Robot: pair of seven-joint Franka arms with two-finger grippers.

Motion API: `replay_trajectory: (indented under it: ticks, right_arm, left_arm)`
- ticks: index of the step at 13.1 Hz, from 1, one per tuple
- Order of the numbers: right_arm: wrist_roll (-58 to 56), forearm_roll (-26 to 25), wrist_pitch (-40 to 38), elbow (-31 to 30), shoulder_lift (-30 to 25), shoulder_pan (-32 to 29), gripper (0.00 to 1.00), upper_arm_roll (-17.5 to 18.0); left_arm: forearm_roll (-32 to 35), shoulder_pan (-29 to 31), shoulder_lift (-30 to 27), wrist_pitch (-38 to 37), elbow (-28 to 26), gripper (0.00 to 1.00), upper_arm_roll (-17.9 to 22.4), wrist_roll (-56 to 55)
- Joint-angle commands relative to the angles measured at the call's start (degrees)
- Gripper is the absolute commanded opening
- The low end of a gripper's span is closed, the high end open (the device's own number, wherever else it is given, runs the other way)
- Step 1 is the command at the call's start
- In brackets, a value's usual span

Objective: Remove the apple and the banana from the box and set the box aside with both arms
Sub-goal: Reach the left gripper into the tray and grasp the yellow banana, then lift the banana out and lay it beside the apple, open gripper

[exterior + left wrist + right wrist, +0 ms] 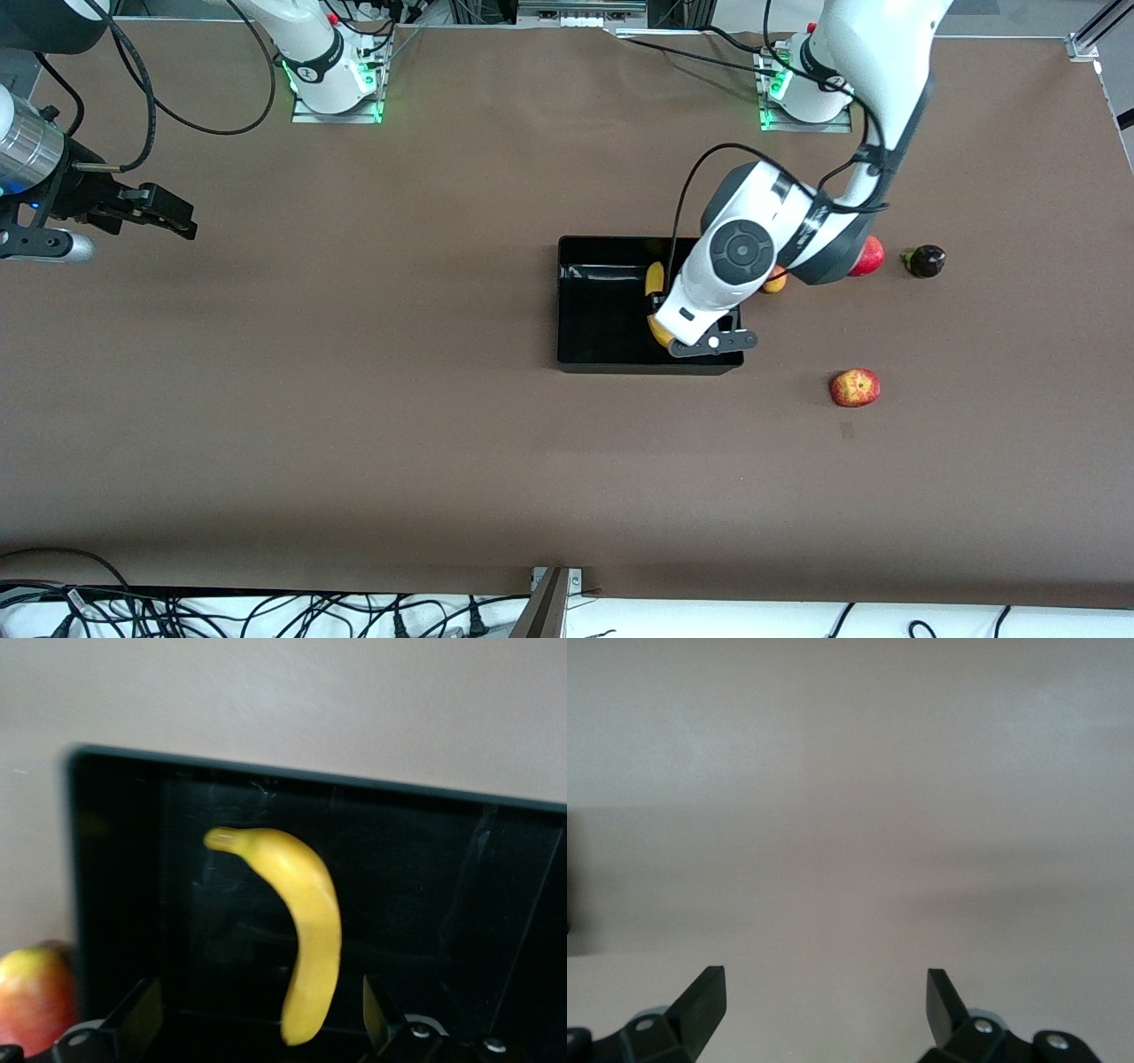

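Your left gripper [261, 1014] hangs wide over the box [425, 868], the banana [297, 930] lying lengthwise between its fingers

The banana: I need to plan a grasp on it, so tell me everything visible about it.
The long curved plain yellow banana looks smooth and unblemished, with a stubby stem end. It lies flat on the floor of the shallow glossy black plastic box, toward the left arm's end. The open left gripper hangs over it, fingers astride, not touching.
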Motion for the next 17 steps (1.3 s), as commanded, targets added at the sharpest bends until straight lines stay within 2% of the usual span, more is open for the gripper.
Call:
replay_trajectory:
  ticks: [1,3,7,9,10,13,15,17]
  right_arm:
    - [0.21,-0.14,-0.08,0.15,-0.46,0.00,1.00,0.00]
    - [0.21,-0.14,-0.08,0.24,-0.46,0.00,1.00,0.00]
    - [0.21,-0.14,-0.08,0.15,-0.46,0.00,1.00,0.00]
    - [0.21,-0.14,-0.08,0.15,-0.46,0.00,1.00,0.00]
    - [0.21,-0.14,-0.08,0.15,-0.46,0.00,1.00,0.00]
    - [0.21,-0.14,-0.08,0.15,-0.46,0.00,1.00,0.00]
    - [0.21,-0.14,-0.08,0.15,-0.46,0.00,1.00,0.00]
    - [0.21,-0.14,-0.08,0.15,-0.46,0.00,1.00,0.00]
  left_arm:
    - [0.06,-0.61,3.56,9.37,-3.95,1.00,-1.44,-3.94]
    - [2.00,-0.87,4.36,14.05,-7.38,1.00,-1.71,-6.32]
    - [2.09,-1.75,6.12,17.57,-9.50,1.00,-1.71,-8.26]
    - [2.09,-1.75,6.21,19.77,-10.30,0.25,-1.71,-8.70]
    - [2.09,-1.67,6.12,19.87,-10.47,0.02,-1.71,-9.14]
    - [2.09,-1.40,4.64,18.21,-10.21,0.00,-1.80,-10.28]
    - [1.92,-0.70,1.04,10.60,-9.07,0.00,-1.80,-10.03]
    - [0.87,1.14,-2.65,-0.29,-5.40,0.00,-1.89,-8.80]
